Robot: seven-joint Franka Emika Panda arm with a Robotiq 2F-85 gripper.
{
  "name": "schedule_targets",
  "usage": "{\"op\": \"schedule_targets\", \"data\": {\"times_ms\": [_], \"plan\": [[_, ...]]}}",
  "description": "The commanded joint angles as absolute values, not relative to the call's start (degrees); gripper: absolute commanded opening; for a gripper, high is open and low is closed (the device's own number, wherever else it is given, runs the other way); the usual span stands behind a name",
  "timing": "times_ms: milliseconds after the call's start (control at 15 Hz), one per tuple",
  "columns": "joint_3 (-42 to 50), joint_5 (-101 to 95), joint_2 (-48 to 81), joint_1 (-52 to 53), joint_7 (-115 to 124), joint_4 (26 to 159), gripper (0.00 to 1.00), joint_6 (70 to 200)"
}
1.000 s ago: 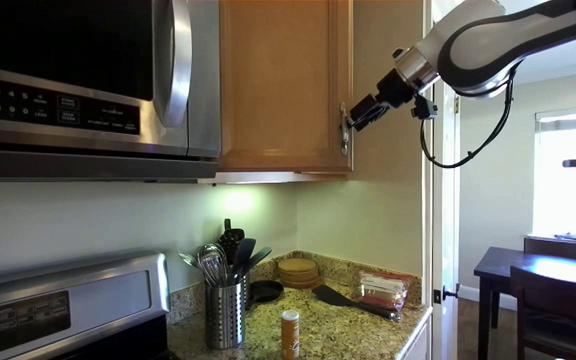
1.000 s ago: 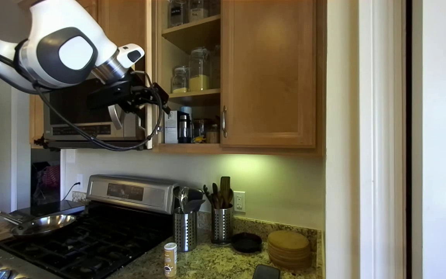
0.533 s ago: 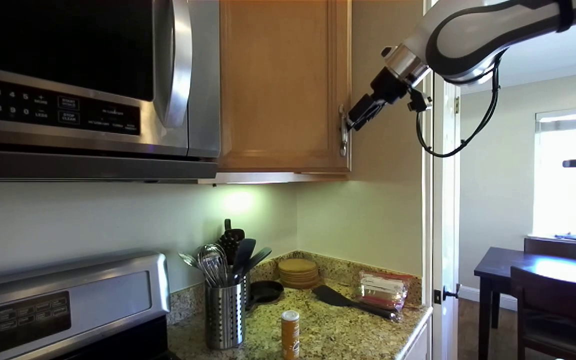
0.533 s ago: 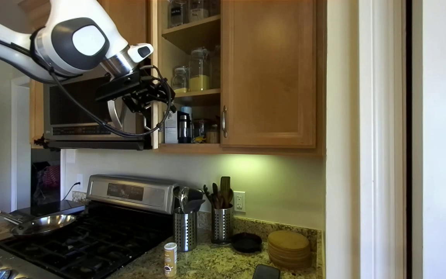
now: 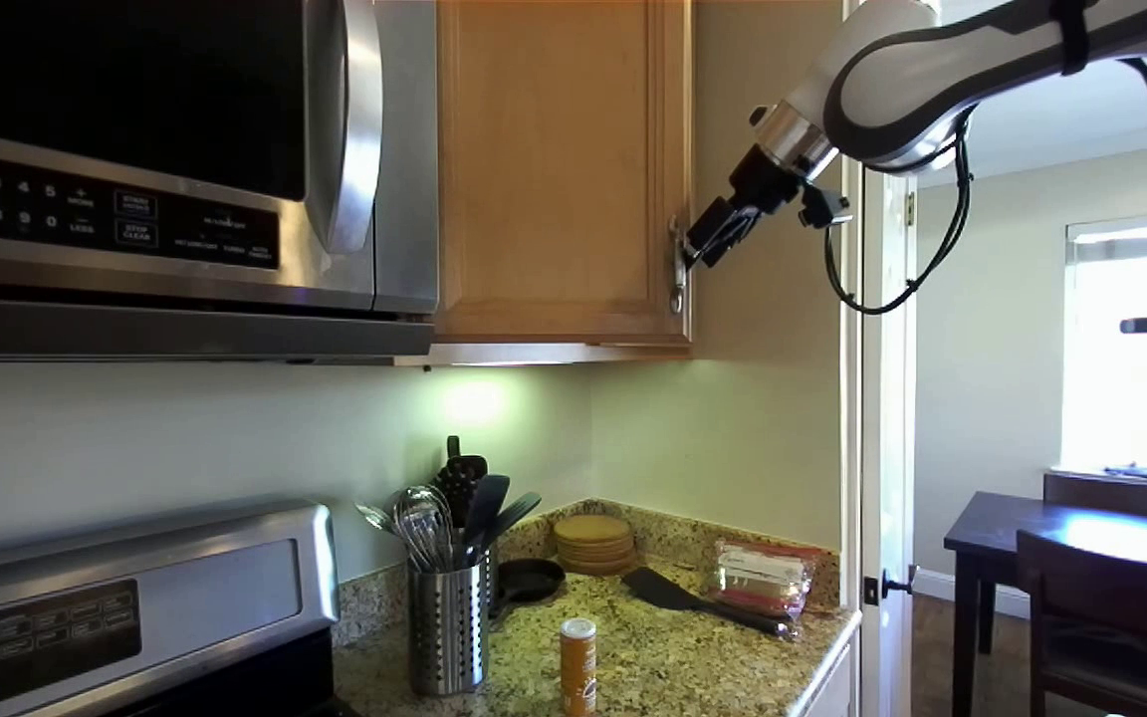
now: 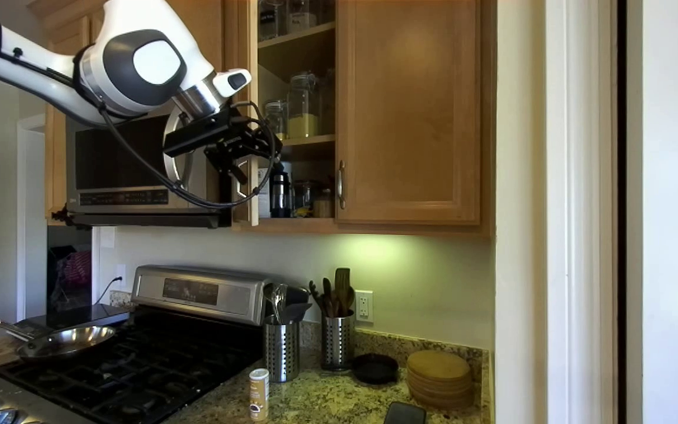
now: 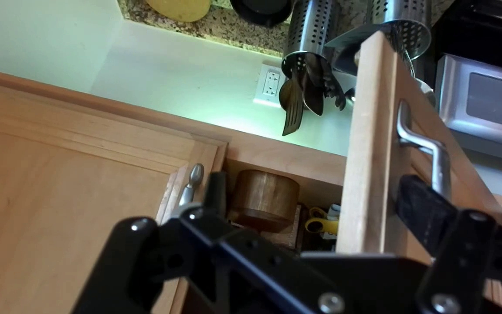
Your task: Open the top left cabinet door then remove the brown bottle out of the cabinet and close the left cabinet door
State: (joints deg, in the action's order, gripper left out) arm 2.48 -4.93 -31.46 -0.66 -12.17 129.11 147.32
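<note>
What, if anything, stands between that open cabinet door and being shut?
Possibly the gripper itself: in the wrist view, one finger is on the inner side of the door, toward the opening of the cabinet. Nothing else visible juts into its path.

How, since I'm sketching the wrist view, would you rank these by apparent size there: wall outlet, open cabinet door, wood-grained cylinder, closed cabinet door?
1. Closed cabinet door, cut off by the picture's edge
2. Open cabinet door, partly hidden
3. Wood-grained cylinder
4. Wall outlet
</note>
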Motion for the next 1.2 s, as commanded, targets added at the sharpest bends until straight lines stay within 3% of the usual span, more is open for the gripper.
{"op": "schedule_targets", "data": {"times_ms": [0, 667, 733, 867, 1133], "plan": [[2.78, -5.50, -31.13, -0.37, -11.90, 128.99, 1.00, 146.82], [4.70, -15.18, -32.51, -5.26, -15.90, 129.95, 1.00, 147.04], [5.28, -15.25, -33.01, -5.18, -16.46, 130.03, 0.75, 146.29], [7.07, -12.35, -34.71, -2.86, -19.07, 130.58, 0.67, 143.62], [7.33, -7.96, -36.74, -0.14, -19.32, 130.37, 0.39, 141.22]]}}
